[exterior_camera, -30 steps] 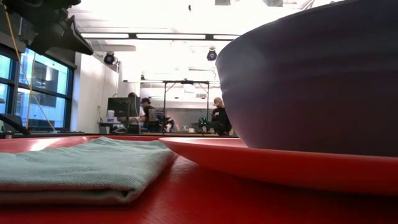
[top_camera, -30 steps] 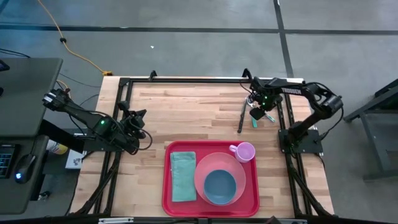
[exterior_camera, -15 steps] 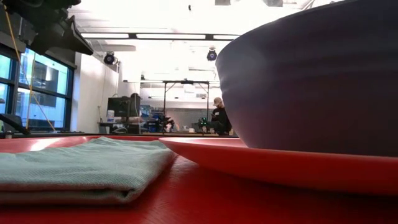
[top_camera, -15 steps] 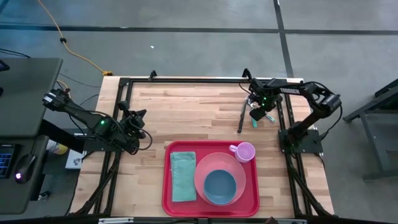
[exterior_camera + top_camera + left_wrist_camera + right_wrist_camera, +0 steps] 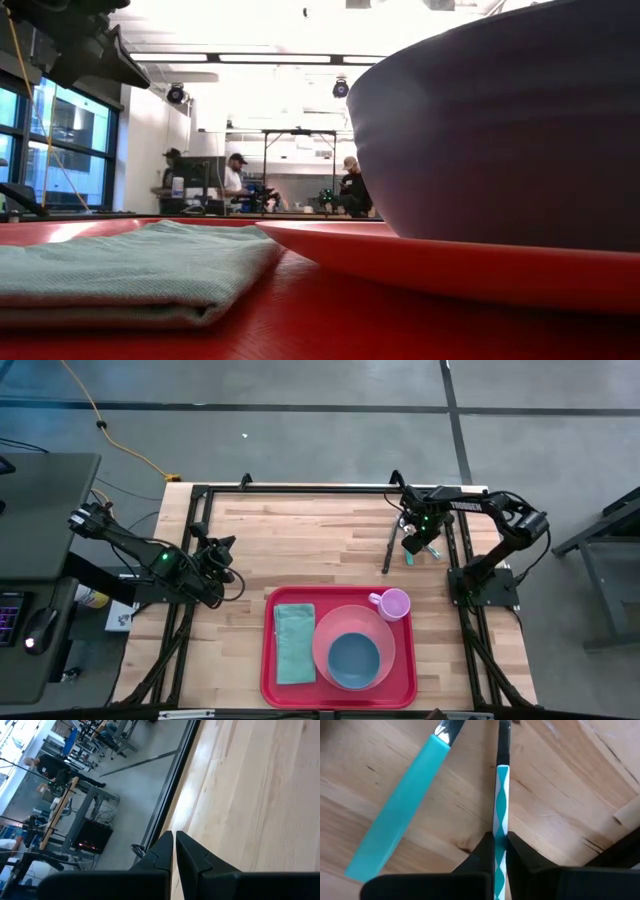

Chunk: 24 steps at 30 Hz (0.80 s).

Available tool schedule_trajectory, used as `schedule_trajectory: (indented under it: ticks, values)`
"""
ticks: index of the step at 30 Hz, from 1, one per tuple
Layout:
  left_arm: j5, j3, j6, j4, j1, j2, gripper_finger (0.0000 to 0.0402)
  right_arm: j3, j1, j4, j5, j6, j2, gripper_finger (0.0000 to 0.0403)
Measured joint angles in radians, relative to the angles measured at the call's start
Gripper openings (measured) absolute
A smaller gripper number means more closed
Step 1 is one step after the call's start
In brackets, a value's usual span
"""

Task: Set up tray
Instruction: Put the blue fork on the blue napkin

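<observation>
- The wooden table [image 5: 300,540] fills the frame's centre.
- The red tray [image 5: 270,685] sits at lower centre, holding a green cloth [image 5: 294,644], pink plate [image 5: 385,632], blue bowl [image 5: 353,660] and pink cup [image 5: 394,603].
- The left gripper [image 5: 222,550], mid-left, is slightly open, empty.
- The right gripper [image 5: 500,842], upper right, pinches a teal-and-white striped utensil handle [image 5: 500,800] beside a teal-handled utensil [image 5: 400,812].

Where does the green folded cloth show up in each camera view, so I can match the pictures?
High view: the cloth lies flat in the left part of the red tray, beside the pink plate.
Low view: it fills the lower left foreground on the tray floor.
Left wrist view: not in it.
Right wrist view: not in it.
Shared landmark: the pink plate, right of the cloth in both views that show it.
</observation>
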Motion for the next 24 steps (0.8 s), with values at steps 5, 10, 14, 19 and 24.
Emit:
schedule_trajectory:
  ticks: [5,10,14,19,24]
  values:
    - [0.0,0.0,0.0,-0.001,0.0,0.0,0.0051,0.0,0.0,0.0,-0.005,0.0,0.0,0.0024]
    - [0.0,0.0,0.0,-0.001,0.0,0.0,0.0051,0.0,0.0,0.0,-0.008,-0.004,0.0,0.0009]
    - [0.0,0.0,0.0,-0.001,0.0,0.0,0.0051,0.0,0.0,0.001,-0.011,-0.007,0.0,0.0006]
    - [0.0,0.0,0.0,-0.001,0.0,0.0,0.0051,0.0,-0.003,0.001,-0.08,-0.031,0.0,0.0003]
    - [0.0,0.0,0.0,-0.002,0.0,0.0,0.0051,0.008,-0.003,-0.009,-0.035,-0.019,0.0,0.0001]
